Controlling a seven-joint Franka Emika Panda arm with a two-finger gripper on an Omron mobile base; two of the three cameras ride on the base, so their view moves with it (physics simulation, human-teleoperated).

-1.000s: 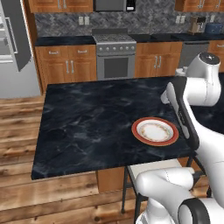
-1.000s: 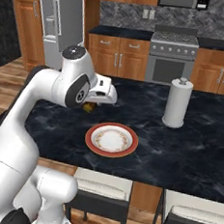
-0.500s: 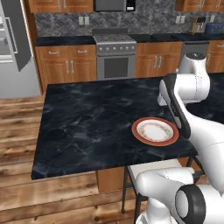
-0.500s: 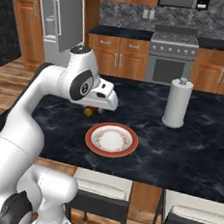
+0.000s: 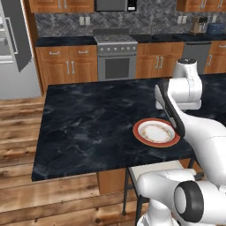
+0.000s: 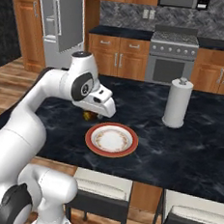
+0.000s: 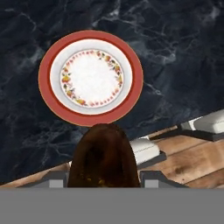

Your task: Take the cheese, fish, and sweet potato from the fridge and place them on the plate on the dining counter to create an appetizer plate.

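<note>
The hand [image 6: 92,115] grips the sweet potato [image 7: 103,157], long axis pointing ahead; the plate [image 7: 52,57] lies bare on the worktop [image 5: 88,119], below and just ahead.

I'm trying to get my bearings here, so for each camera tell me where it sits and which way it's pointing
Left base view: behind the arm, on its left, facing forward and down over the dining counter toward the stove; the white arm rises at right.
Right base view: behind on the right, same counter; the arm rises at left, its gripper carrying the sweet potato.
Hand view: on the hand, looking down at the plate, sweet potato between the jaws.
All three share the plate, which has nothing on it.
</note>
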